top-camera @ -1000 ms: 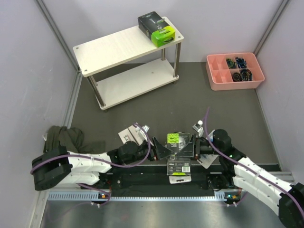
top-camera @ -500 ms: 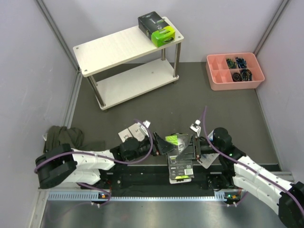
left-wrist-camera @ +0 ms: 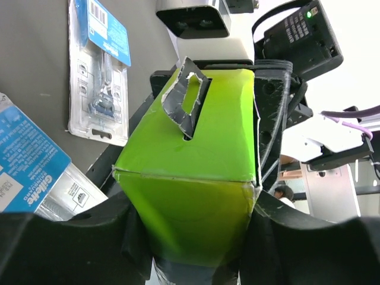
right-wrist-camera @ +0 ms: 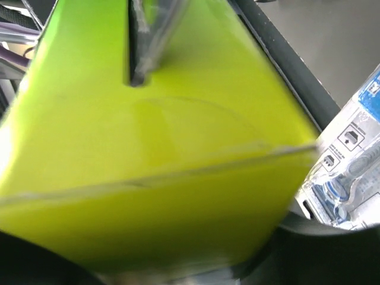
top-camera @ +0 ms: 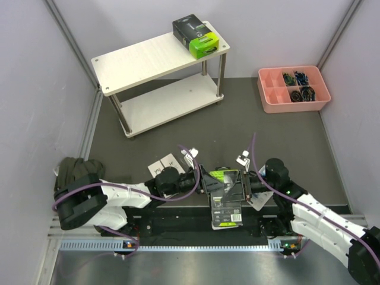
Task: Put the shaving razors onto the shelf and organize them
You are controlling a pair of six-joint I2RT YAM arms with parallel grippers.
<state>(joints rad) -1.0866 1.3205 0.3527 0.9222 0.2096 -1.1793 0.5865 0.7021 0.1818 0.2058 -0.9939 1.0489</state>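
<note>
A black and lime-green razor pack (top-camera: 225, 202) hangs above the table's near edge between both arms. My left gripper (top-camera: 208, 183) is shut on its left side, and my right gripper (top-camera: 242, 185) is shut on its right side. In the left wrist view the lime pack (left-wrist-camera: 196, 160) fills the space between my fingers (left-wrist-camera: 71, 237). In the right wrist view the pack (right-wrist-camera: 148, 166) covers nearly everything. A second black and lime pack (top-camera: 196, 35) lies on the shelf (top-camera: 148, 59), at the top board's right end. Two white slim boxes (top-camera: 163, 166) lie beside my left arm.
Two clear blister packs with blue cards (left-wrist-camera: 98, 77) (left-wrist-camera: 29, 172) lie on the dark mat under my right gripper; one shows in the right wrist view (right-wrist-camera: 350, 172). A pink compartment tray (top-camera: 267, 89) stands at the far right. A dark green cloth (top-camera: 77, 172) is bunched at the left.
My left gripper moved right to the pack and closed on its left side. The right gripper kept its hold, and the pack turned a little flatter.
</note>
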